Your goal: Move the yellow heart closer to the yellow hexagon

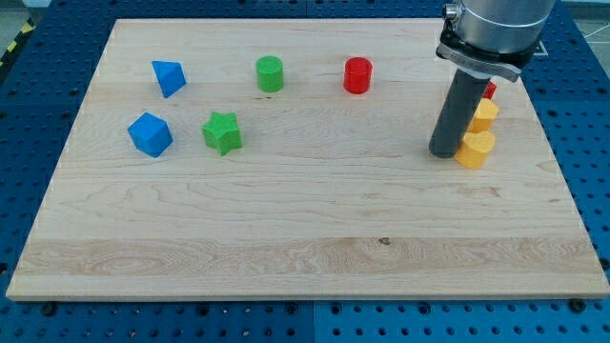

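A yellow heart [475, 150] lies at the view's right on the wooden board [305, 238]. A yellow hexagon [484, 116] sits just above it, close by, partly hidden by my rod. My tip [444, 151] rests on the board right beside the heart's left side, seemingly touching it. A red block [490, 90] peeks out behind the rod, just above the hexagon; its shape is hidden.
A red cylinder [357, 74] and a green cylinder [270, 73] stand near the view's top. A green star [222, 131], a blue cube [151, 134] and a blue triangular block [168, 76] lie at the left. The board's right edge is near the yellow blocks.
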### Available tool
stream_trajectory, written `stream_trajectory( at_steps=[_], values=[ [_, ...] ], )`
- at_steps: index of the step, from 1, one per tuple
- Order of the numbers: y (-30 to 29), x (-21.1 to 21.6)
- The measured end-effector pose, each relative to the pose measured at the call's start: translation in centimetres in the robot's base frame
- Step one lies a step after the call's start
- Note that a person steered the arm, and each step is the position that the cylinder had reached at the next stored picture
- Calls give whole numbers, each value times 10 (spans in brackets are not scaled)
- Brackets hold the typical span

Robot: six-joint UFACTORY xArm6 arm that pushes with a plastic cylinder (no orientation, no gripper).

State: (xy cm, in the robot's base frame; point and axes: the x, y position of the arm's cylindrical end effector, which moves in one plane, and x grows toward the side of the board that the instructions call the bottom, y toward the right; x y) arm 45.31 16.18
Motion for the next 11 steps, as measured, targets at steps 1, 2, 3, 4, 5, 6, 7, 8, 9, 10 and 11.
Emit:
stream_trajectory(
  at_steps=[1, 2, 3, 4, 5, 6, 7, 8, 9, 10, 11],
  values=[
    [2, 0],
    [13, 0],
    [11, 0],
    [-24, 20],
    [-51, 78],
    [12, 122],
    [38, 110],
    [38, 108],
    [37, 66],
    [36, 63],
    [36, 42]
  ],
)
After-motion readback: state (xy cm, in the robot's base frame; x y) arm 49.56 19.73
